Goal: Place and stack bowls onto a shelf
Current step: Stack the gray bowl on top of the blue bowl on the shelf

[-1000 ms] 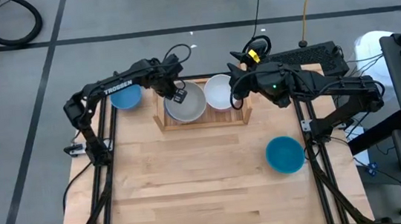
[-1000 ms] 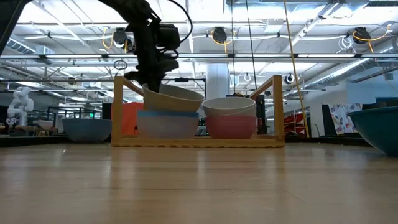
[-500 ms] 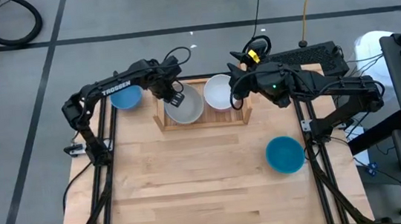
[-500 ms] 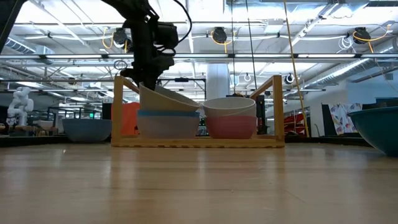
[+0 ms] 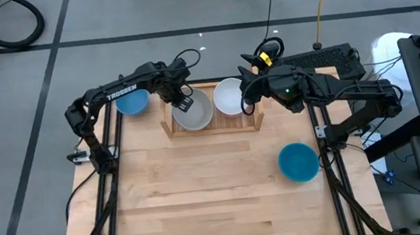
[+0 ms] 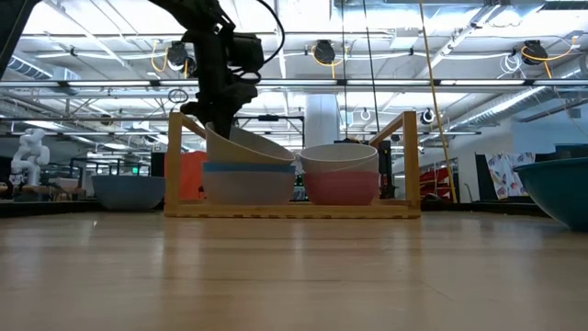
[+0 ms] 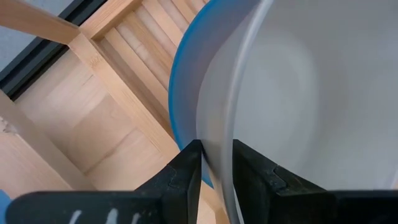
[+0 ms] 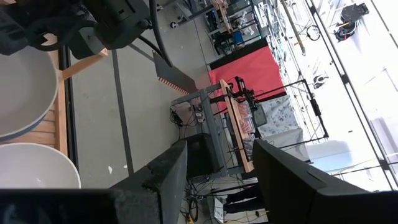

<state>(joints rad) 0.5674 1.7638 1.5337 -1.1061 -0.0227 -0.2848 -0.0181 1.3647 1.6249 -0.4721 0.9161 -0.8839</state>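
The shelf [image 5: 213, 130] stands at the table's far edge. In its left half a grey bowl [image 5: 195, 111] lies tilted inside a blue bowl [image 6: 248, 184], its left rim high. My left gripper [image 5: 182, 102] points down, open; its fingers stand on either side of that raised rim [image 7: 217, 118], one inside and one outside. A white bowl [image 5: 230, 96] sits in a pink bowl [image 6: 342, 187] in the right half. My right gripper [image 8: 217, 180] hangs open above the shelf's right end [image 5: 247, 82], holding nothing.
A blue bowl [image 5: 132, 102] sits left of the shelf at the far edge. A teal bowl [image 5: 298, 161] rests on the table near the right edge. The shelf's upright side boards [image 6: 175, 156] flank the stacks. Bare wood spans the table's middle and near half [image 5: 203, 204].
The grey bowl has shifted slightly toward the shelf's left end. It rests in the blue bowl, still tilted with its left rim high. My left gripper has stayed over that rim.
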